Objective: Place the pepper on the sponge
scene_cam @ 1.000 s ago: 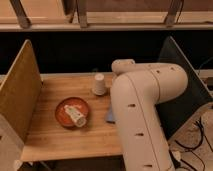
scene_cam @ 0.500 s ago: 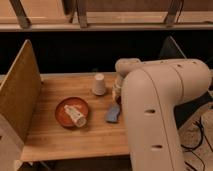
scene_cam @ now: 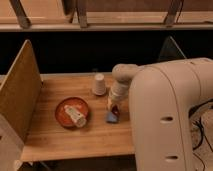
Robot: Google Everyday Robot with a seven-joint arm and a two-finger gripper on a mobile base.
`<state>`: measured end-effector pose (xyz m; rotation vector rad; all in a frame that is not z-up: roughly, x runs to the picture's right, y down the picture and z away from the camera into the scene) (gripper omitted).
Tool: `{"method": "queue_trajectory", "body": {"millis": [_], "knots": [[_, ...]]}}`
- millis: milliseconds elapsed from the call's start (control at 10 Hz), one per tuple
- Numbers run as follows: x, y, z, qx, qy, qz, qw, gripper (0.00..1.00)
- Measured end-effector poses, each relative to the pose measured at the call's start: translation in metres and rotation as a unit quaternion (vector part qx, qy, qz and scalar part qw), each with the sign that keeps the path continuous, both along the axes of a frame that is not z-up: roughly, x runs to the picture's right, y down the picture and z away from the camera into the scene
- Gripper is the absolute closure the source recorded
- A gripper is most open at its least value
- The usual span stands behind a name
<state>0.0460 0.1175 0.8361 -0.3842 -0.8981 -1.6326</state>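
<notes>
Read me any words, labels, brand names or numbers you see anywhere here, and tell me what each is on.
None can be read. No print shows on the white cup, the orange-red plate, the sponge or the robot arm. The gripper, low over the sponge, shows no marking either.

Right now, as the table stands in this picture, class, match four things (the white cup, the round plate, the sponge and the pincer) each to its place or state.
Things:
1. white cup
2. round plate
3. sponge
4. pincer

Places or states:
a) flat on the table, right of the plate
b) upturned, toward the back of the table
c) holds a white object lying on it
d) at the end of the arm, just above the sponge

Pairs: 1-b, 2-c, 3-a, 4-d.
</notes>
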Motion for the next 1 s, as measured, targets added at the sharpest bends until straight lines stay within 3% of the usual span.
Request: {"method": "queue_trajectory", "body": {"millis": [200, 900, 1000], "knots": [[0.0009, -0.0003, 0.0001, 0.001, 0.001, 0.001, 1.0000, 0.92], [0.0019, -0.0007, 0.0003, 0.001, 0.001, 0.001, 1.0000, 0.24], [0.0020, -0.0006, 0.0003, 0.001, 0.001, 0.001, 1.0000, 0.21]]}}
